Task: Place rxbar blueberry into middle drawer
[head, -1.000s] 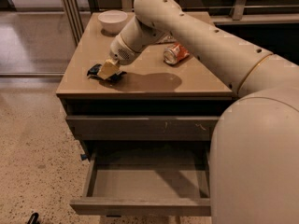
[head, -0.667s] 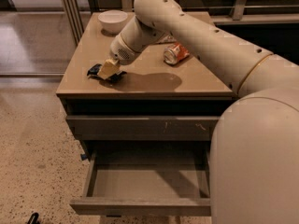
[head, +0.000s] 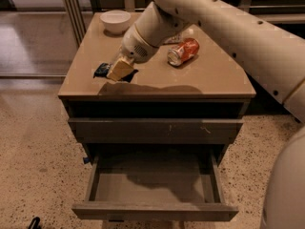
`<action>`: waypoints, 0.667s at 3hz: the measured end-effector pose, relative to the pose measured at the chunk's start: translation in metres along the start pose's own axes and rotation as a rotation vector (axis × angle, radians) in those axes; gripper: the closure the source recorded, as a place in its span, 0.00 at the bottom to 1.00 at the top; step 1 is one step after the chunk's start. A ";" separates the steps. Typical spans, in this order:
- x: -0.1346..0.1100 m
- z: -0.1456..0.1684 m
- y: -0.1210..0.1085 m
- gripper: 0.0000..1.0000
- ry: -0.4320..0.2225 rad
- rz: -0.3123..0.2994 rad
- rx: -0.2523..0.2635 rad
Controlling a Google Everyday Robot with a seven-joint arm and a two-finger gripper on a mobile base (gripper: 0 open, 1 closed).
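The gripper (head: 120, 69) is holding the snack bar (head: 101, 70) in the air near the cabinet top's (head: 200, 80) left front corner. Light, flat and slick-wrapped, the snack bar is likely calling for a pinch across its narrow width.

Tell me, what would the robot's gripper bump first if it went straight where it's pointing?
Most likely the cabinet top: the gripper points down-left at it, with the dark bar in its fingers.
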State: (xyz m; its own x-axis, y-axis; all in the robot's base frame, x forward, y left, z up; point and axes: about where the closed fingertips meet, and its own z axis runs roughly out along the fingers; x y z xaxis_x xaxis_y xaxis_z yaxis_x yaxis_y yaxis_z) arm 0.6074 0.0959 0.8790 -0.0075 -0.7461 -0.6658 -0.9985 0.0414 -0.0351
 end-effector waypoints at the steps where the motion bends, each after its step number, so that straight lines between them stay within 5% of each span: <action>1: 0.012 -0.020 0.027 1.00 -0.015 -0.007 0.003; 2: 0.023 -0.026 0.054 1.00 -0.066 0.002 0.025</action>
State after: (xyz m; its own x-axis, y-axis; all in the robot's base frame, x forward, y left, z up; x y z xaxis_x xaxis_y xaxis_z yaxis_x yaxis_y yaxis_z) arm 0.5523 0.0631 0.8812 -0.0054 -0.7005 -0.7136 -0.9969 0.0602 -0.0515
